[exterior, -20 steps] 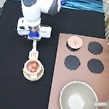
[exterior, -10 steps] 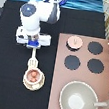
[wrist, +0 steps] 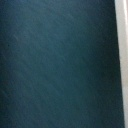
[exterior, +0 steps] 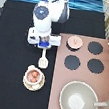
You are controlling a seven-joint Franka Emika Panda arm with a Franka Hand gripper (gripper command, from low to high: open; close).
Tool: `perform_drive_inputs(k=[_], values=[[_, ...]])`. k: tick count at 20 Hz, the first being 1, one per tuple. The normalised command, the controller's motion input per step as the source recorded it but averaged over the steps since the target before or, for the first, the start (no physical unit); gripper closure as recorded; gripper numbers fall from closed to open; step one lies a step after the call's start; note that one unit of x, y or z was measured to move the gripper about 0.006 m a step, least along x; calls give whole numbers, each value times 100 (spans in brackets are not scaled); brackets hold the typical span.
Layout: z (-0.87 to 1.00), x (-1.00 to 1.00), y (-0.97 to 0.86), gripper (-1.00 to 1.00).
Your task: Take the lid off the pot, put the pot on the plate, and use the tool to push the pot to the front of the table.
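The pot (exterior: 33, 76), showing reddish contents, sits on the cream plate (exterior: 34, 86) on the black table (exterior: 11, 43), at the exterior view's lower left of centre. Just above it, the cream spatula tool (exterior: 43, 62) points its slotted head at the pot, a small gap apart. Its handle runs up into my gripper (exterior: 43, 47), which is shut on it. The lid (exterior: 74, 42) lies on the stove's upper-left burner. The wrist view shows only dark tabletop (wrist: 55, 65) and a pale strip at one edge.
The brownish-pink stove (exterior: 106, 74) fills the exterior view's right side, with three bare black burners (exterior: 94, 47). A large grey-beige sink basin with a tap stands at the lower right, well away from the plate.
The pot and plate slid toward the exterior view's bottom, pushed by the tool. Since then the gripper and tool have shifted right, and the head is off the pot.
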Motion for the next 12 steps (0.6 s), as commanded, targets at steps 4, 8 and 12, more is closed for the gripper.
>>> perform_drive_inputs(k=[4, 8, 12], values=[[42, 100, -10, 100], [44, 100, -17, 100], [42, 93, -28, 100]])
